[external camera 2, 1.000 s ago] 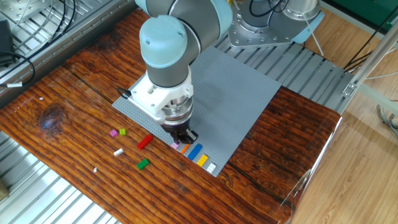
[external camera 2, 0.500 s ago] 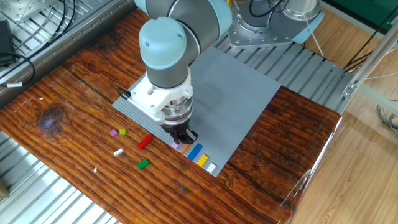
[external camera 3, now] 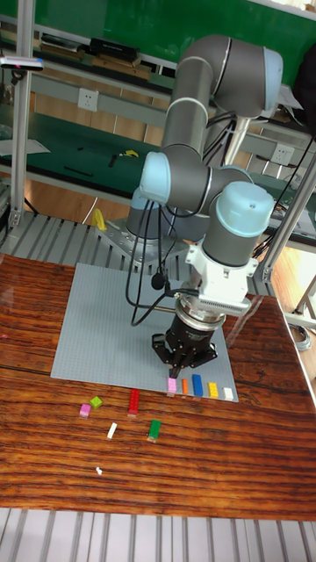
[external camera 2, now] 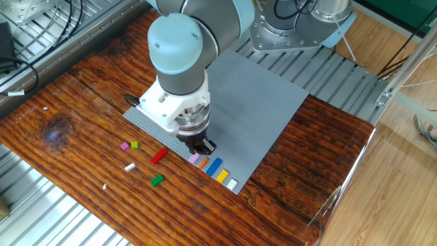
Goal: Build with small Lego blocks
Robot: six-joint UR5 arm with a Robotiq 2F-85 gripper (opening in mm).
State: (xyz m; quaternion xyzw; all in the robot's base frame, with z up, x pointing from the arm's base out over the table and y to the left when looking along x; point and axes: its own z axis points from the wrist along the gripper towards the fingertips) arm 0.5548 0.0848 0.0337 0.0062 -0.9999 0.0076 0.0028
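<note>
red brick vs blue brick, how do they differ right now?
The red brick lies loose on the wooden table, while the blue brick sits on the grey baseplate near its front edge. The red brick lies apart from its nearest loose neighbours; the blue brick stands in a row between an orange brick and a yellow brick. Both are small, elongated and lie well below the hand.

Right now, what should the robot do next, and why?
Probably lift a bit higher and swing toward the red brick. The gripper hangs just above the pink brick, which already sits at the end of the row with orange, blue, yellow and white on the baseplate. Red, green and other bricks lie loose on the table.
</note>
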